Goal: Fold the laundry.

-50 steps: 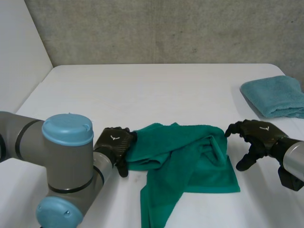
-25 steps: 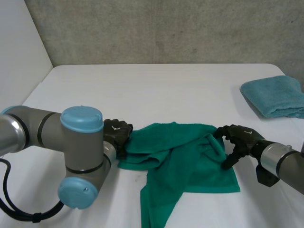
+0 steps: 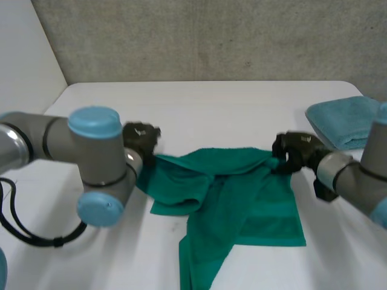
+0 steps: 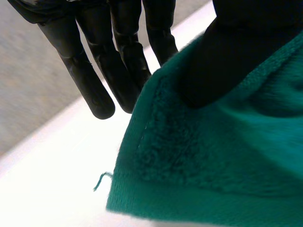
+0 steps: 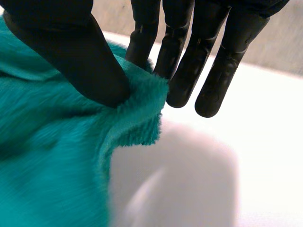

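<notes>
Green towel (image 3: 242,199) lies rumpled near the front of the worktop (image 3: 211,103), its far edge raised between both hands. The left hand (image 3: 140,138) pinches one far corner between thumb and fingers, and the right hand (image 3: 294,152) pinches the other. The soft terry looks light and limp, likely to sag, so the hemmed corners seem the surest holds.

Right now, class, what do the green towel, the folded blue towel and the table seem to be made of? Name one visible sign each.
The green towel looks like matte cotton terry: fuzzy pile, stitched hem. The blue towel seems the same, soft and thickly folded. The table is smooth white, perhaps laminate; uncertain.
</notes>
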Controlling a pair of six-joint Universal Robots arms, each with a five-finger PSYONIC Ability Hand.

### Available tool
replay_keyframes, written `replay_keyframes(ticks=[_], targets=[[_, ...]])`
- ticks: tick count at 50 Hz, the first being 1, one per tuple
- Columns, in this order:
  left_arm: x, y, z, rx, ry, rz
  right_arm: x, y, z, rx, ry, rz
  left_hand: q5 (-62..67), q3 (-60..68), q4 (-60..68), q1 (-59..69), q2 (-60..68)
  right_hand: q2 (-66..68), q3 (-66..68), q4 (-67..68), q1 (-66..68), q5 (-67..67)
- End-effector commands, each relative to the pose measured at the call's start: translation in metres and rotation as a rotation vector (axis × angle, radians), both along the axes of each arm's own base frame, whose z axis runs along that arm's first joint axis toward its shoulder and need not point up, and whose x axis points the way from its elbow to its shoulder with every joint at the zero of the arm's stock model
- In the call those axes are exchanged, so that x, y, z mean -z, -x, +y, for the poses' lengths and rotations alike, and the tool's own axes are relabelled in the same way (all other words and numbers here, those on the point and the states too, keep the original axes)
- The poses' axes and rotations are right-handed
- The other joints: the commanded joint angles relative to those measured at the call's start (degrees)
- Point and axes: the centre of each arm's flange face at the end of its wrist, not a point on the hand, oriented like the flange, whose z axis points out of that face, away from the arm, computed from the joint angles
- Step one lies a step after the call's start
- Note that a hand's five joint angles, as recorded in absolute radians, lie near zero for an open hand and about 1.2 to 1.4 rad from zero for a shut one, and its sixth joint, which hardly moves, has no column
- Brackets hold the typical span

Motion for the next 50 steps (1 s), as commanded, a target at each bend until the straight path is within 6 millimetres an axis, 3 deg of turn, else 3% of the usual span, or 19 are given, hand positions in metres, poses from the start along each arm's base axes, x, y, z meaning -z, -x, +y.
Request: replay_keyframes(ticks=[1,3,4,6,7,11,12,15,17,22,25,28,33,34,35,38,42,49,50], targets=[[-0.086,-0.011,-0.068,-0.078,0.329,-0.017,-0.075,-0.02,-0.058,-0.004,0.376,0.167,13.9,12.0,11.5,15.0,11.7,13.4,12.5,12.0,23.8,13.5],[-0.11,-0.013,-0.076,-0.095,0.398,0.018,-0.113,-0.037,-0.063,-0.001,0.544,0.216,13.9,12.0,11.5,15.0,11.7,13.4,12.5,12.0,23.8,13.5],[-0.132,-0.012,-0.079,-0.103,0.46,0.053,-0.129,-0.046,-0.062,-0.002,0.613,0.225,13.9,12.0,11.5,15.0,11.7,13.4,12.5,12.0,23.8,13.5],[-0.151,-0.01,-0.081,-0.107,0.518,0.085,-0.152,-0.056,-0.058,0.005,0.704,0.235,13.9,12.0,11.5,15.0,11.7,13.4,12.5,12.0,23.8,13.5],[-0.162,-0.01,-0.081,-0.11,0.55,0.103,-0.179,-0.063,-0.056,0.021,0.804,0.226,13.9,12.0,11.5,15.0,11.7,13.4,12.5,12.0,23.8,13.5],[-0.22,-0.015,-0.071,-0.13,0.715,0.209,-0.23,-0.07,-0.048,0.073,1.013,0.152,13.9,12.0,11.5,15.0,11.7,13.4,12.5,12.0,23.8,13.5],[-0.24,-0.02,-0.062,-0.136,0.758,0.25,-0.239,-0.07,-0.045,0.08,1.047,0.137,13.9,12.0,11.5,15.0,11.7,13.4,12.5,12.0,23.8,13.5],[-0.256,-0.027,-0.049,-0.136,0.781,0.29,-0.263,-0.066,-0.032,0.105,1.125,0.107,13.9,12.0,11.5,15.0,11.7,13.4,12.5,12.0,23.8,13.5],[-0.256,-0.029,-0.044,-0.133,0.772,0.294,-0.264,-0.066,-0.026,0.1,1.121,0.105,13.9,12.0,11.5,15.0,11.7,13.4,12.5,12.0,23.8,13.5],[-0.234,-0.035,-0.03,-0.123,0.683,0.256,-0.223,-0.064,-0.014,0.049,0.974,0.163,13.9,12.0,11.5,15.0,11.7,13.4,12.5,12.0,23.8,13.5],[-0.207,-0.04,-0.017,-0.106,0.595,0.213,-0.204,-0.058,0.0,0.019,0.887,0.205,13.9,12.0,11.5,15.0,11.7,13.4,12.5,12.0,23.8,13.5],[-0.174,-0.044,-0.002,-0.083,0.493,0.162,-0.172,-0.048,0.023,-0.033,0.731,0.269,13.9,12.0,11.5,15.0,11.7,13.4,12.5,12.0,23.8,13.5],[-0.126,-0.053,0.018,-0.075,0.342,0.096,-0.106,-0.034,0.056,-0.124,0.461,0.381,13.9,12.0,11.5,15.0,11.7,13.4,12.5,12.0,23.8,13.5],[-0.118,-0.055,0.021,-0.074,0.319,0.084,-0.084,-0.029,0.068,-0.161,0.38,0.424,13.9,12.0,11.5,15.0,11.7,13.4,12.5,12.0,23.8,13.5],[-0.102,-0.059,0.03,-0.072,0.265,0.055,-0.073,-0.026,0.074,-0.183,0.34,0.445,13.9,12.0,11.5,15.0,11.7,13.4,12.5,12.0,23.8,13.5],[-0.082,-0.064,0.042,-0.068,0.195,0.02,-0.038,-0.02,0.101,-0.274,0.219,0.495,13.9,12.0,11.5,15.0,11.7,13.4,12.5,12.0,23.8,13.5],[-0.057,-0.071,0.059,-0.062,0.111,-0.022,-0.014,-0.015,0.125,-0.349,0.108,0.504,13.9,12.0,11.5,15.0,11.7,13.4,12.5,12.0,23.8,13.5],[-0.039,-0.081,0.076,-0.068,0.044,-0.059,-0.003,-0.014,0.141,-0.406,0.028,0.477,13.9,12.0,11.5,15.0,11.7,13.4,12.5,12.0,23.8,13.5],[-0.038,-0.082,0.077,-0.071,0.038,-0.062,-0.004,-0.014,0.139,-0.4,0.034,0.469,13.9,12.0,11.5,15.0,11.7,-3.4,-4.3,-4.8,7.0,-3.3]])
